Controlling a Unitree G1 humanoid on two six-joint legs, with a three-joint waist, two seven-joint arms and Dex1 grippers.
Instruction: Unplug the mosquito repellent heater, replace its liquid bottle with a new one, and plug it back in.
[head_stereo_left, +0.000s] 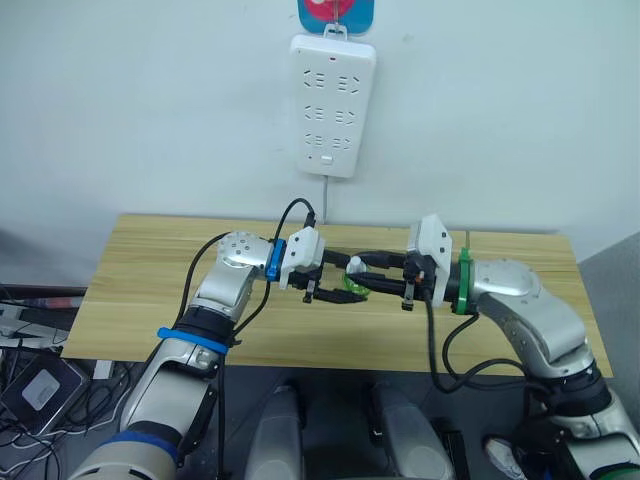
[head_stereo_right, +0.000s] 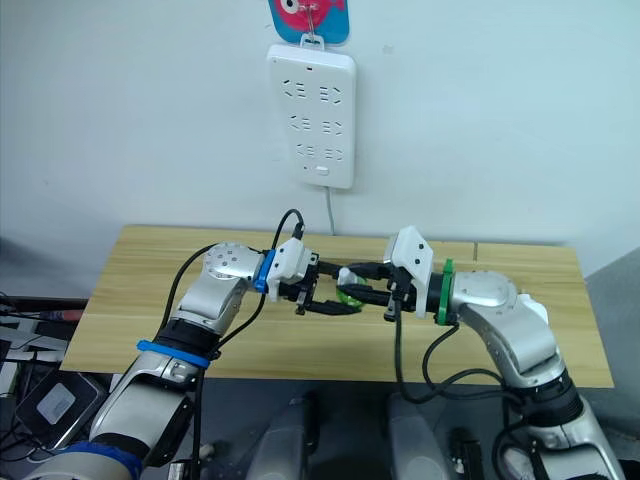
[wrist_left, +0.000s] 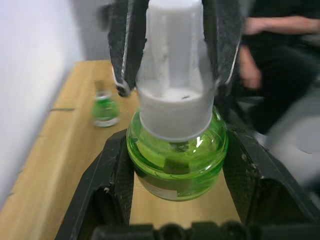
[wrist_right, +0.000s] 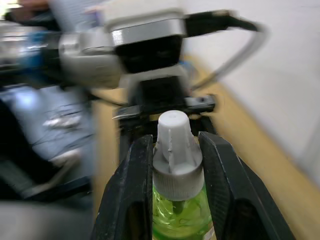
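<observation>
Left wrist view: green liquid bottle (wrist_left: 176, 165) sits between the left gripper (wrist_left: 175, 165) fingers, which press on its round glass body from both sides. White cap (wrist_left: 176, 75) is pinched by the right gripper (wrist_left: 172, 45) fingers, coming in from the far end. Right wrist view confirms: black fingers (wrist_right: 131, 190) clamp the cap neck, the other gripper's body directly beyond. So both grippers hold one bottle, mid-air, above the wooden table (head_stereo_left: 150, 290), approx. centre of it.

A second small green bottle (wrist_left: 104, 109) stands on the table farther along, near the wall side. Can't tell which bottle is new vs. used.

Progress, as judged: power strip (head_stereo_left: 333, 105) on the wall has all sockets vacant, so the unplug step appears done. Mosquito repellent heater itself not identified in these views; location can't be stated. Current step looks like a handover of a bottle between the grippers. Left to do: fit bottle into heater, plug back in. Roughly mid-task.

Clearances: bottle is held above the tabletop with open board on both sides. Table front edge is close under the forearms; a dropped bottle could roll off. Wall and strip cord (head_stereo_left: 327, 195) lie well behind the grippers. A person (wrist_left: 280, 60) sits beyond the table end on the robot's right; swing room is limited there.
</observation>
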